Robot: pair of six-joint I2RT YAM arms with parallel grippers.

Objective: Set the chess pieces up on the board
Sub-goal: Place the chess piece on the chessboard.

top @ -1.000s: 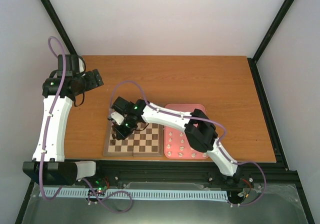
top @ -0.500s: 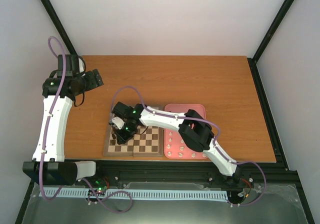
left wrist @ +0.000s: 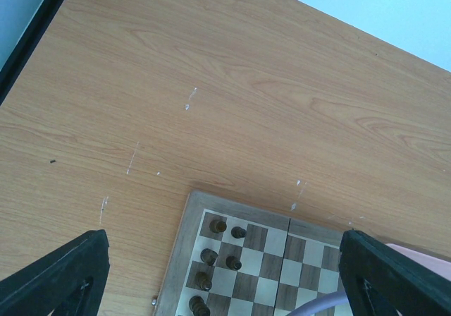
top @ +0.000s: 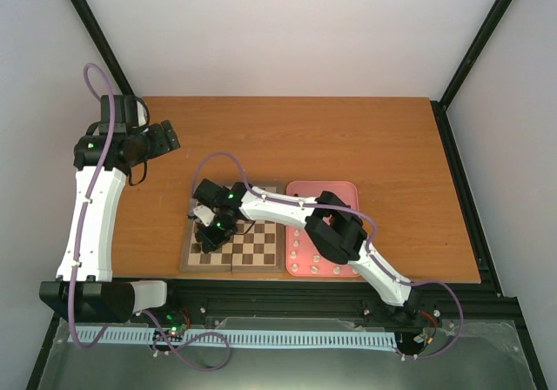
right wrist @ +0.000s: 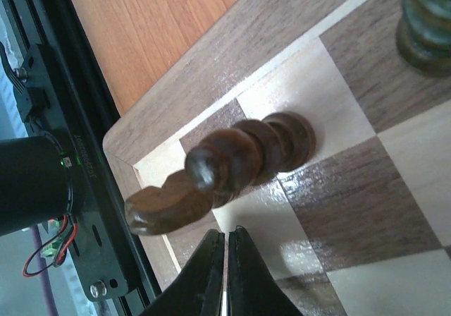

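A plain wooden table point(top: 365, 137), with the board point(top: 252, 255) at its near edge and a pink tray point(top: 339, 188) just beside it. The right gripper point(right wrist: 226, 240) hangs over the board's near-left corner, fingers pinched together on nothing, close to a standing dark brown piece point(right wrist: 243, 154). The left gripper point(left wrist: 224, 237) hovers spread wide, empty

Watching from overhead, I see a warm wooden counter point(top: 348, 137) filling the middle of the frame. Plain white walls point(top: 287, 33) close it in at the top and sides. Black frame struts point(top: 483, 37) slant in from the upper corners. A black rail point(top: 296, 296) lines the counter's lower edge, with a grey surface point(top: 287, 364) below. The light is soft and even.
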